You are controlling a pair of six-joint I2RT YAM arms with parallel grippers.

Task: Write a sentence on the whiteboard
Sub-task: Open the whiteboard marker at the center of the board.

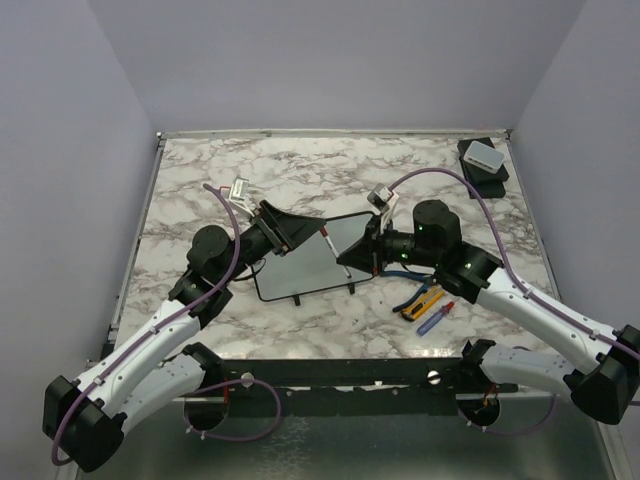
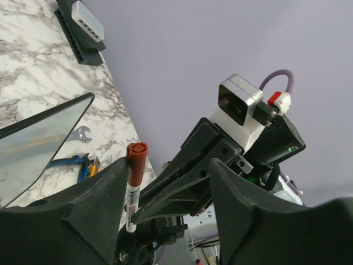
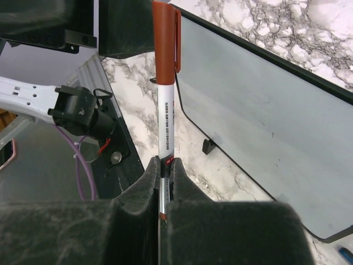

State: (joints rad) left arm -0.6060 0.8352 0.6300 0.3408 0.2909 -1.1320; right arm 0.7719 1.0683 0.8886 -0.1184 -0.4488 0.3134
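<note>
The whiteboard (image 1: 300,270) lies flat mid-table on its small black feet; its surface looks blank, and no sentence shows on it. It also shows in the right wrist view (image 3: 265,127) and the left wrist view (image 2: 38,143). My right gripper (image 3: 165,168) is shut on the barrel of a white marker (image 3: 166,121) with a red-brown cap (image 3: 164,38) still on, held over the board's right part (image 1: 330,246). My left gripper (image 2: 168,171) is wide open, with the cap (image 2: 136,155) close against its left finger (image 2: 105,187). In the top view the left gripper (image 1: 305,232) faces the right gripper (image 1: 352,255).
Blue-handled pliers, a yellow cutter knife and a red-and-blue tool (image 1: 437,318) lie right of the board. A small wrench (image 2: 81,134) lies near them. A black tray with a grey box (image 1: 484,158) sits at the back right corner. Purple walls enclose the table.
</note>
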